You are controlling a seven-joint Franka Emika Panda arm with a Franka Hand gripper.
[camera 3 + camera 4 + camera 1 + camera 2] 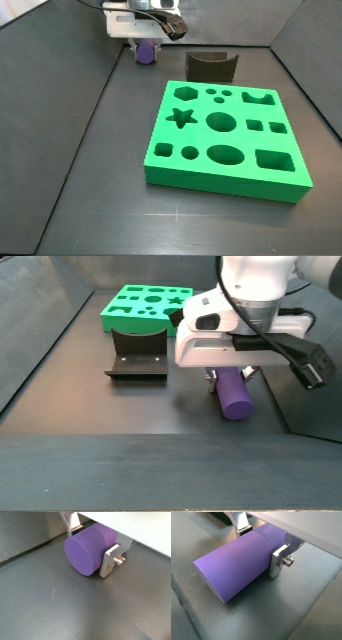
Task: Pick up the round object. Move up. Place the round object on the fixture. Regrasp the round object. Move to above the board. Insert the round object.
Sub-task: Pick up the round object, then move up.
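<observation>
The round object (pixel 87 554) is a purple cylinder peg lying lengthwise low on the dark floor, seen in both wrist views (pixel 238 567). My gripper (pixel 92 547) straddles it, a silver finger pressed against each side, so it is shut on the peg (pixel 260 547). In a side view the gripper (pixel 144 40) is at the back, just left of centre, with the peg (pixel 146 53) under it. The fixture (pixel 210 67) stands to the right of it. The green board (pixel 227 175) lies in front. They also show in the side view from the opposite end: peg (pixel 234 394), fixture (pixel 138 359), board (pixel 120 318).
Grey walls enclose the floor (pixel 80 180); one wall (pixel 20 532) rises close behind the peg.
</observation>
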